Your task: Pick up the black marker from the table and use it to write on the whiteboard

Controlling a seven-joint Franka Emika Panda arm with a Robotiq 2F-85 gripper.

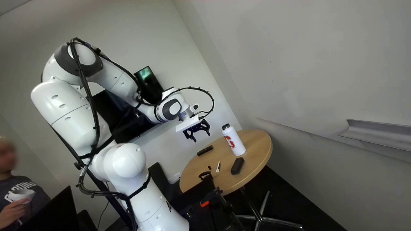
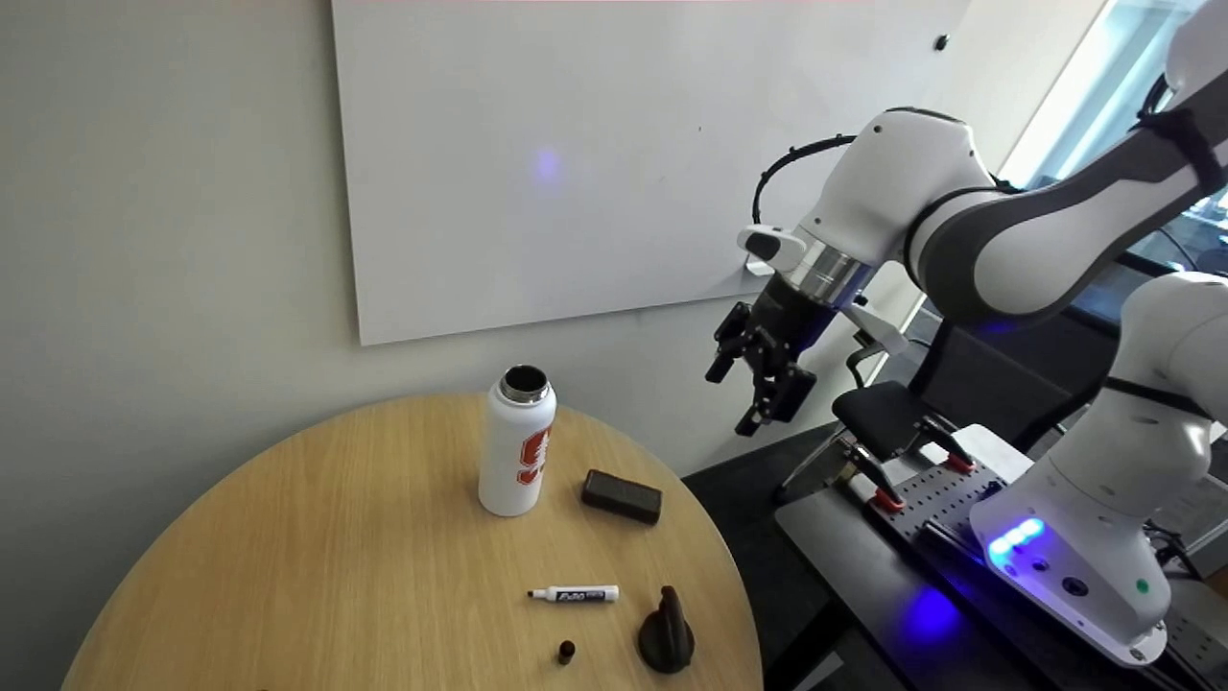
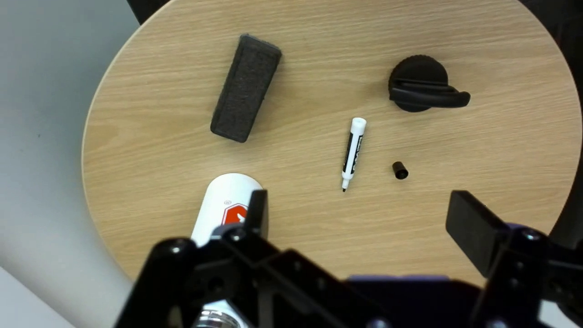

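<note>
From here I can read EXPO in white letters on the black label [image 2: 580, 595] of the slim, white, black-tipped marker [image 2: 574, 594]. The tall, white, cylindrical bottle [image 2: 508, 470] wears a red emblem [image 2: 536, 447] much like a block S, with 1 tiny ® mark [image 3: 227, 202] just beside it. Across a dark grey cloth shirt [image 1: 39, 197] run white capitals [image 1: 25, 185], partly behind a white cup [image 1: 21, 194]; the whole word escapes me.
</note>
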